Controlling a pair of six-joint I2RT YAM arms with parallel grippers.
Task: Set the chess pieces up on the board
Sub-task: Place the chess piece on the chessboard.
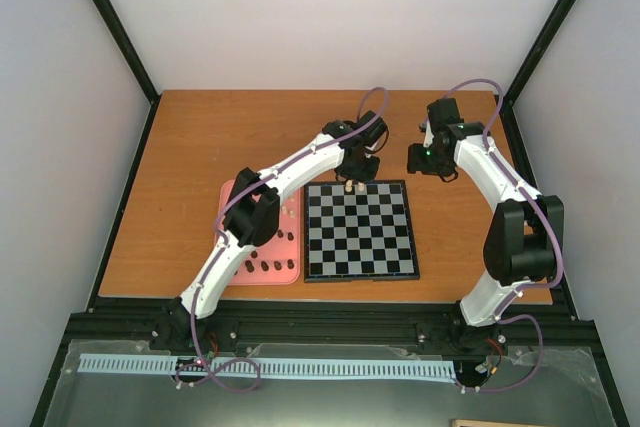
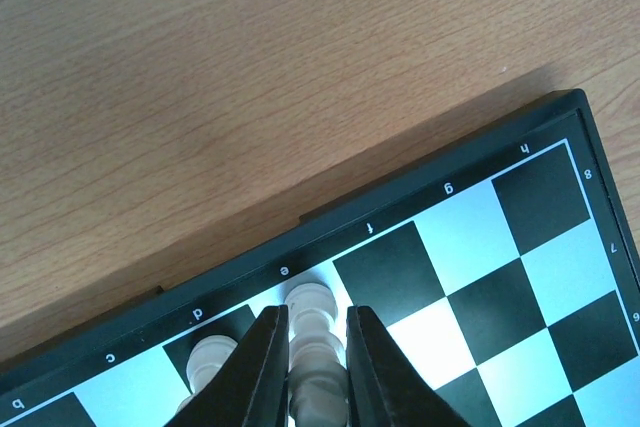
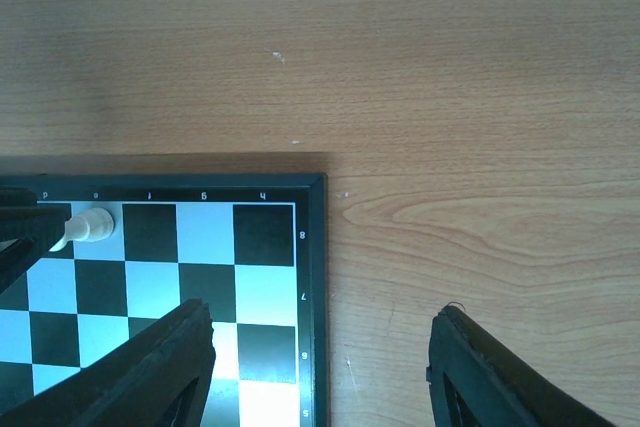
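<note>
Holding cream piece (image 2: 310, 299) upright in left gripper (image 2: 314, 313), clamped snug, at board's (image 2: 520, 277) far-row e square, just beside second piece (image 2: 210, 359). Open slightly, lift straight up, avoid clipping it. Right gripper (image 3: 320, 311) part open, empty, over far corner.

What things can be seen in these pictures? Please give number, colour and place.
table: one, orange-brown wood, under everything
board: one, black and light grey, table centre
pink tray: one, left beside the board
dark pieces: several, dark brown, in the tray; count unclear
held cream piece: one, board's far row
second cream piece: one, neighbouring square
left gripper: black, shut on held cream piece
right gripper: black, open, over board's far right corner
</note>
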